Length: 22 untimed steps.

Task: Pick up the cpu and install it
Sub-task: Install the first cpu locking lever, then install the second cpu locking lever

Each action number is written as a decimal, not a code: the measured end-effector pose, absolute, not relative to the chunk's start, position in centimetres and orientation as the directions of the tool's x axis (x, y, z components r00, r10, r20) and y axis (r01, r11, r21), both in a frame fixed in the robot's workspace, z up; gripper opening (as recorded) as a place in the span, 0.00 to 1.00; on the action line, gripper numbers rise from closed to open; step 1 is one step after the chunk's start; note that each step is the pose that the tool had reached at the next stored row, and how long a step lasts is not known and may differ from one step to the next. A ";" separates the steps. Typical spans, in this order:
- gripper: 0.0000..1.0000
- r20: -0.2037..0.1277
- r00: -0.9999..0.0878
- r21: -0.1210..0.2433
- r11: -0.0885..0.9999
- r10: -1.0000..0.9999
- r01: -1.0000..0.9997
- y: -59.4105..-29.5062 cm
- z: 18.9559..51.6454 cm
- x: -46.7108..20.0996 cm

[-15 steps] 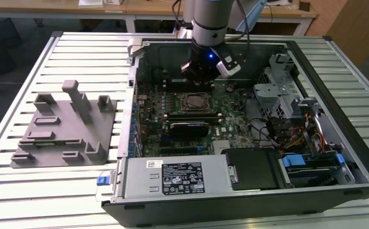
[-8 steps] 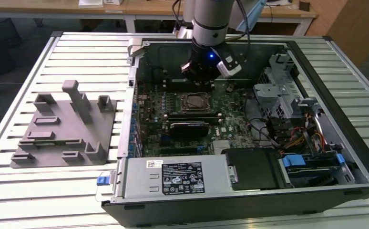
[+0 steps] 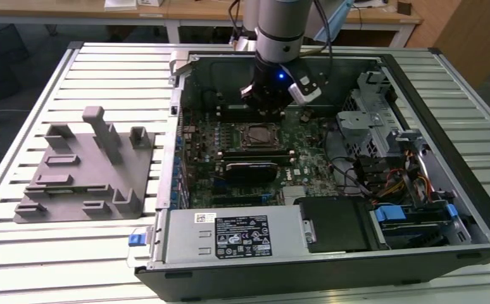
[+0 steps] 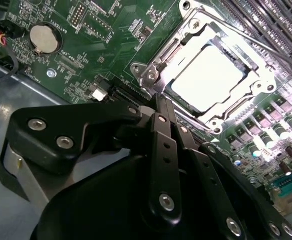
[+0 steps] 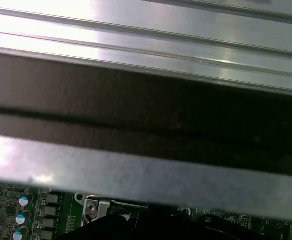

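Observation:
The cpu (image 4: 212,75) is a pale, brightly lit square lying flat inside the dark socket frame (image 4: 151,75) on the green motherboard (image 4: 105,30). In the exterior view the cpu (image 3: 257,133) sits mid-board inside the open computer case (image 3: 313,272). My gripper (image 3: 267,103) hangs just above the board, slightly behind the socket in the exterior view. Its black linkage (image 4: 158,150) spreads across the second wrist view's foreground, with the tip (image 4: 157,102) beside the socket's edge and apart from the cpu.
A grey plastic fixture (image 3: 85,171) stands on the slatted table (image 3: 25,101) at the exterior view's left. Inside the case are a power supply (image 3: 219,237), a black drive (image 3: 338,225), cables and metal drive bays (image 3: 380,133) at the right. The case wall (image 5: 146,100) is close.

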State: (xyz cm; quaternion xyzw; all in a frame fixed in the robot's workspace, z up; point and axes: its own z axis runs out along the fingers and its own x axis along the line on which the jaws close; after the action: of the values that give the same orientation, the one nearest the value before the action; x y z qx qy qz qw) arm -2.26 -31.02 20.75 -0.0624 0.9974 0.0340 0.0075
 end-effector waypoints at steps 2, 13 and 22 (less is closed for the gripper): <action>0.11 -0.019 -0.992 0.067 0.990 -0.124 -0.125 -31.1 20.8 -2.3; 0.11 -0.019 -0.992 0.067 0.990 -0.124 -0.125 -32.2 20.7 -2.3; 0.11 -0.019 -0.992 0.066 0.990 -0.124 -0.125 -32.5 22.0 -2.2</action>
State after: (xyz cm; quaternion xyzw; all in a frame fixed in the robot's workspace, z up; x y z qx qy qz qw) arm -2.23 -32.50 22.04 -0.0624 0.9975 0.0337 0.0074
